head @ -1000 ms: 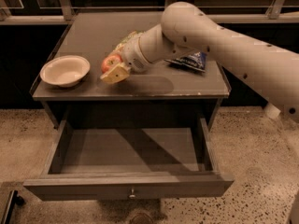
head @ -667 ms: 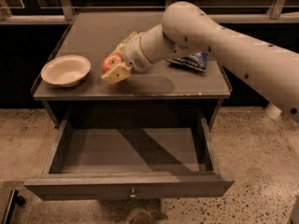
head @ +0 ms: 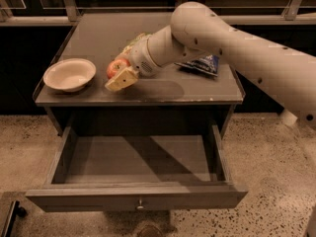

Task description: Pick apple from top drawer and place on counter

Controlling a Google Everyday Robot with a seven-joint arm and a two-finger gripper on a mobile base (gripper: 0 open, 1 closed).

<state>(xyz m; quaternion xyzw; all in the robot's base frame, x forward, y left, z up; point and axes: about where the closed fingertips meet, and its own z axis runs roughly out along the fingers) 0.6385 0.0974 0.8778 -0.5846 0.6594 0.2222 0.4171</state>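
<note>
The one camera view looks down on the bench (head: 197, 89) and the pulled-out top drawer (head: 138, 163). Almost nothing has changed over the last second: the arm reaches in from the right just as it did, and the hand (head: 120, 72) has kept its spot over the bench's left-centre. The drawer is bare inside, so the pick seems done, and I judge the task to be at the point of setting down.

The apple (head: 115, 67) sits at the tip of the hand, red side showing, with one pale finger (head: 121, 79) along its near side. The hand is opening and letting the apple go. The apple is over the bench, just right of the white bowl (head: 69, 74) and well left of the blue packet (head: 201, 63). Whether it already touches the surface, I cannot tell.
</note>
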